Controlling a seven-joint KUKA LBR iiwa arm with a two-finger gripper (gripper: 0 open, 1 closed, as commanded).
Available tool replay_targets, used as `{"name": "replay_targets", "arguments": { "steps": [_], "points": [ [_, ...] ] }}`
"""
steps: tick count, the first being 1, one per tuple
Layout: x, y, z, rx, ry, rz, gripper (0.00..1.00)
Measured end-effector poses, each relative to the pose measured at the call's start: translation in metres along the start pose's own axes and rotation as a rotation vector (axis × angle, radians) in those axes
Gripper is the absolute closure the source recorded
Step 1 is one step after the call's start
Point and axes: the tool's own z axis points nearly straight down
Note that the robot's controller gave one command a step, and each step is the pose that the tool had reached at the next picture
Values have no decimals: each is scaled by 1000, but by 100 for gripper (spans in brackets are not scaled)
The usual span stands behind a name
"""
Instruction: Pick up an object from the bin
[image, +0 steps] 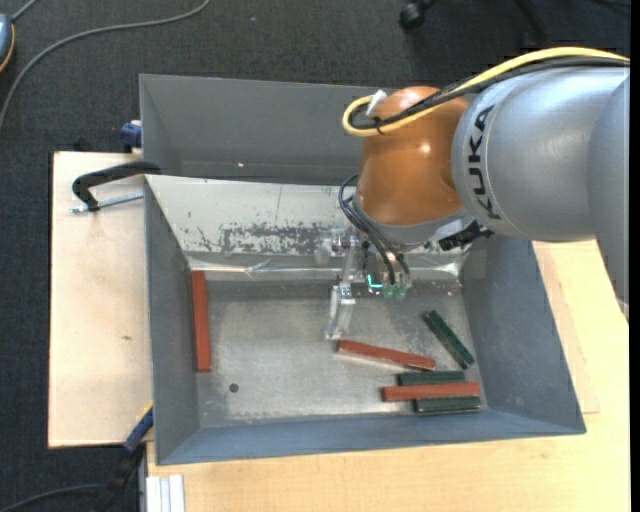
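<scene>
Well left of the gripper (342, 318), we note a long red-brown flat bar (201, 322) against the wall of the grey metal bin (165, 300). We cannot tell whether the gripper is open or closed. It hangs just above the left end of a slanted red-brown bar (385, 354). To its right lies a dark green bar (447, 338).

- The brand name KUKA (478, 163) is showing in dark capital letters on the silver-grey housing (560, 140) of the arm, and it is the one word that is reading clearly.
- The letters are running sideways, up and down the housing's left edge, just beside the orange cover (410, 165).
</scene>
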Motion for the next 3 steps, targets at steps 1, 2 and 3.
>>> {"name": "replay_targets", "arguments": {
  "steps": [1,2,3],
  "points": [
    [43,-62,88,3,1,-212,0],
    [40,-59,85,1,-6,-213,100],
    [32,-52,-53,2,-20,-266,100]
  ]
}}
